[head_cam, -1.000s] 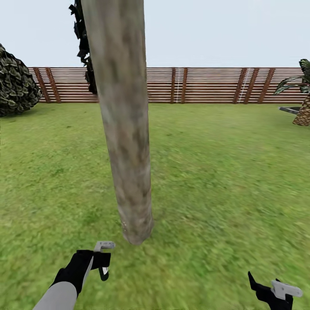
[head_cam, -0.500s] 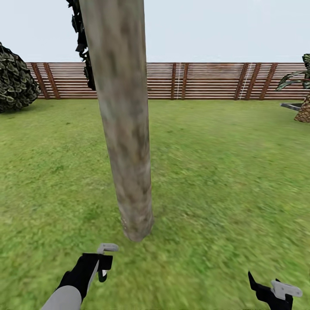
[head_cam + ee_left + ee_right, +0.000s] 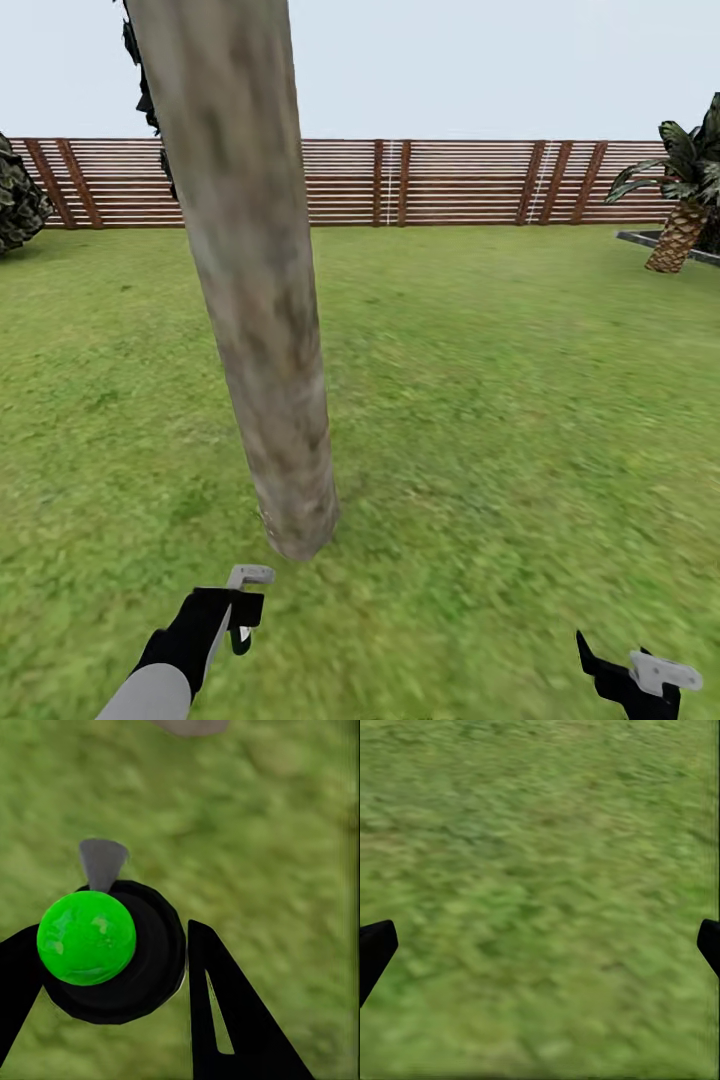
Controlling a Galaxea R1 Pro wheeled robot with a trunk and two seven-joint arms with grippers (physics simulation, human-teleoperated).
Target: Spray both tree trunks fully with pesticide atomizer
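1. The left gripper (image 3: 112, 967) pinches the pesticide atomizer (image 3: 105, 945), a black body with a green ball and a grey nozzle, over the grass (image 3: 500, 400).
2. The right gripper (image 3: 540, 945) is spread wide and holds nothing.
3. The tree trunk (image 3: 250, 300) stands just ahead of the left gripper.
4. Far behind are the fence (image 3: 450, 180) and a palm (image 3: 680, 220).
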